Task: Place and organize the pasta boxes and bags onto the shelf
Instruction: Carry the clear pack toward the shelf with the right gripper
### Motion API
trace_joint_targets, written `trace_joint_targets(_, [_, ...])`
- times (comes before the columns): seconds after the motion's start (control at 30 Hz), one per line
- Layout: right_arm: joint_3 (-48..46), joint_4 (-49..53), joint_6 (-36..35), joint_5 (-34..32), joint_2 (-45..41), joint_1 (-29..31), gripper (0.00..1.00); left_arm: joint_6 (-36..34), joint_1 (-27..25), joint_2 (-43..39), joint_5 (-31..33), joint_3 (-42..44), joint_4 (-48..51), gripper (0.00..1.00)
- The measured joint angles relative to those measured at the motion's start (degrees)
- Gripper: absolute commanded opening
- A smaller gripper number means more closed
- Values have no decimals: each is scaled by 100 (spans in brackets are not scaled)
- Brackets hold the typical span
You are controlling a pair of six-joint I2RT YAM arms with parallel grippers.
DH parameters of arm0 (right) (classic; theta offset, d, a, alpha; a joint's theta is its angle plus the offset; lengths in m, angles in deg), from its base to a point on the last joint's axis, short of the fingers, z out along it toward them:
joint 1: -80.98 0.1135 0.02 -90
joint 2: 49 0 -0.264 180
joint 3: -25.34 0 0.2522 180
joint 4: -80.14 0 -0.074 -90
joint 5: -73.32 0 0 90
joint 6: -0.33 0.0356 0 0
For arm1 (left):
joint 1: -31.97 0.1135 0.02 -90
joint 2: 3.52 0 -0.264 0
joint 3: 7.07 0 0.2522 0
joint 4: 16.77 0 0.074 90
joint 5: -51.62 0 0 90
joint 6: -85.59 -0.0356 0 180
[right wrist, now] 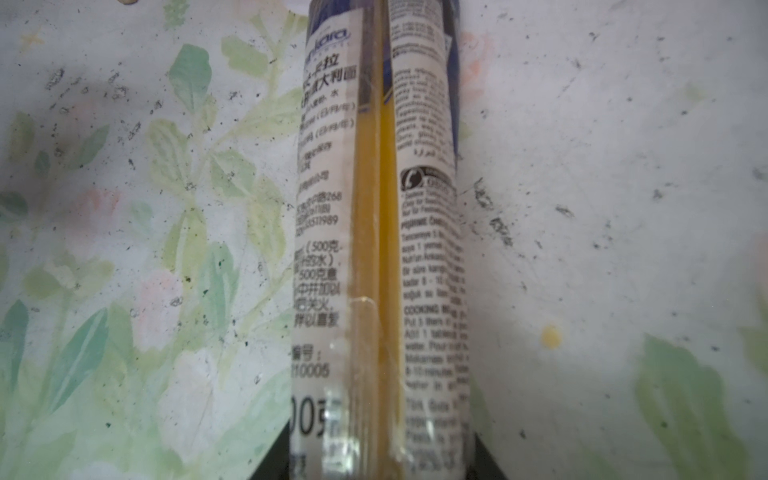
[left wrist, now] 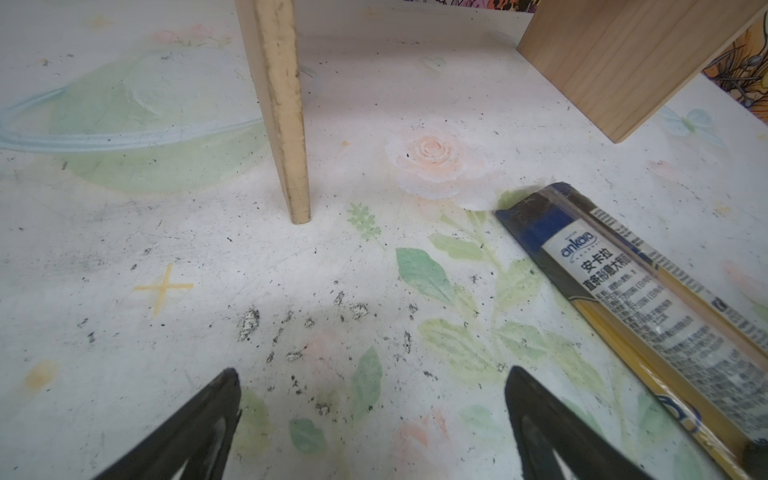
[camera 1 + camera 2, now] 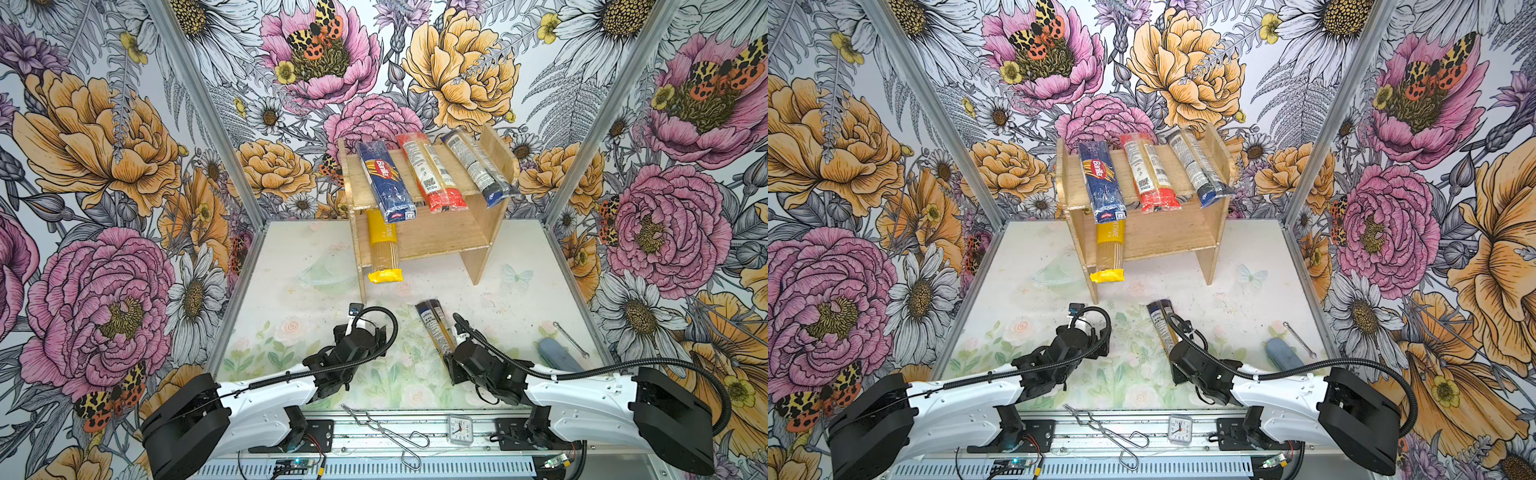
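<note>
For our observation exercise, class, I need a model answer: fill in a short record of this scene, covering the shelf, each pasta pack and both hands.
Shelf: pale wood, two boards
Top board: blue Barilla pack, red-ended pack, dark-ended clear pack, side by side
Lower board: yellow pack, front end overhanging
On table: Ankara pack, lying flat, not yet shelved
Left hand: open, empty, above the table
Right hand: jaws flanking the Ankara pack; firm grip unclear

Small print on clear pack (image 1: 376,249) blurry
</note>
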Motion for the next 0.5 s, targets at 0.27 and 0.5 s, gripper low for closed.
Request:
trace_joint_targets(0.27, [-2,667,-28,229,-732,-240,0,-4,0,33,-2,-2,-4,99])
trace_joint_targets(0.5, [-2,973,-28,385,-1043,-391,0,-4,0,103,-17,-50,-4,99])
